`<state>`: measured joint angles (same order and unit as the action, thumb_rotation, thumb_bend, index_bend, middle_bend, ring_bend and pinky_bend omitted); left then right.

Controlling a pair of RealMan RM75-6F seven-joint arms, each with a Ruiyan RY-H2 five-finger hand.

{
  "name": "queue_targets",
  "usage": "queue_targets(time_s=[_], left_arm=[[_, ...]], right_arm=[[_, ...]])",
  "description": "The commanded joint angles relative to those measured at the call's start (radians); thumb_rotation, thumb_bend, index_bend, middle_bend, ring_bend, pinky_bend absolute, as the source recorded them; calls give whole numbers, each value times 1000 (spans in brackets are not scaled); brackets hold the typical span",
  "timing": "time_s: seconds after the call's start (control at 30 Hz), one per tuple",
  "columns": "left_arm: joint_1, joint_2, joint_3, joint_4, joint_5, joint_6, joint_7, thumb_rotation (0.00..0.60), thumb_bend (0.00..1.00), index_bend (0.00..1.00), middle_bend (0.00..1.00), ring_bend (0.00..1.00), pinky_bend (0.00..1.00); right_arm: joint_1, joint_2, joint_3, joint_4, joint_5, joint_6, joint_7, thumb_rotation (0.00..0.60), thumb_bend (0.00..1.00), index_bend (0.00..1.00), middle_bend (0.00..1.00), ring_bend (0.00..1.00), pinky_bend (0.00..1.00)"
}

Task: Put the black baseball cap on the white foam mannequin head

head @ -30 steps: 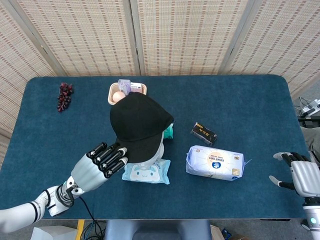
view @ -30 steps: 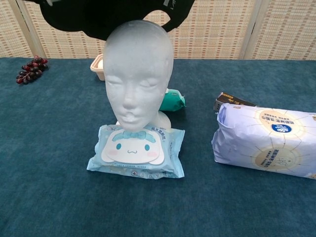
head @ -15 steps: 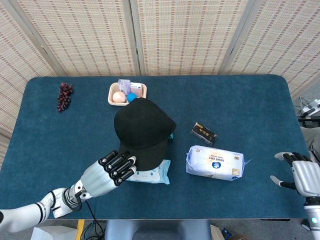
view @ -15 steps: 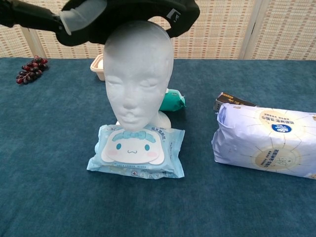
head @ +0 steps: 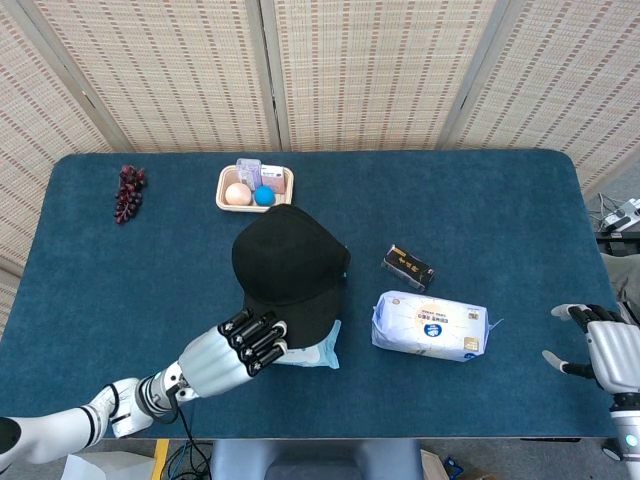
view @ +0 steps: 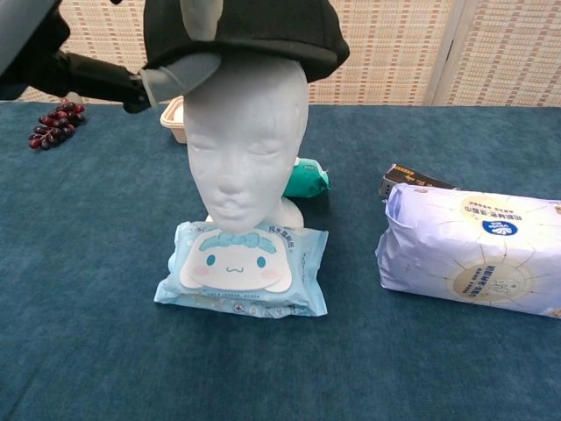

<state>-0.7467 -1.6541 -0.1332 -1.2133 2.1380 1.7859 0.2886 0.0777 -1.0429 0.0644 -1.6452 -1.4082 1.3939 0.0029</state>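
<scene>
The black baseball cap (view: 254, 31) sits high on the crown of the white foam mannequin head (view: 245, 140), its grey-lined brim (view: 180, 74) jutting to the left over the forehead. My left hand (head: 245, 345) grips that brim; in the chest view its dark fingers (view: 96, 77) reach in from the upper left. From the head view the cap (head: 290, 262) hides the mannequin head entirely. My right hand (head: 603, 348) hangs past the table's right front corner, fingers apart and holding nothing.
The mannequin stands behind a blue cartoon wipes pack (view: 241, 267). A white tissue pack (view: 473, 250) and a small black box (view: 408, 180) lie to the right, a teal pack (view: 308, 175) behind. A basket (head: 257, 187) sits at the back, just left of centre, and grapes (head: 128, 192) at the far left.
The cap has come down from above and behind the mannequin head onto its crown. My left hand moved right and toward the head with it. The right hand stayed put.
</scene>
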Motion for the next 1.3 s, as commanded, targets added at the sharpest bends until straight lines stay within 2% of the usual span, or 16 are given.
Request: queue_targets(time_s=[0.03, 1.3], left_arm=[[-3, -5, 5, 6, 2, -4, -3, 600, 381, 770, 553, 462, 695], [20, -71, 100, 96, -25, -71, -3, 600, 380, 729, 523, 441, 695]], right_arm=[[-1, 1, 0, 0, 1, 0, 1, 600, 0, 356, 400, 299, 327], [-3, 8, 4, -3, 15, -6, 8, 600, 0, 356, 400, 299, 327]])
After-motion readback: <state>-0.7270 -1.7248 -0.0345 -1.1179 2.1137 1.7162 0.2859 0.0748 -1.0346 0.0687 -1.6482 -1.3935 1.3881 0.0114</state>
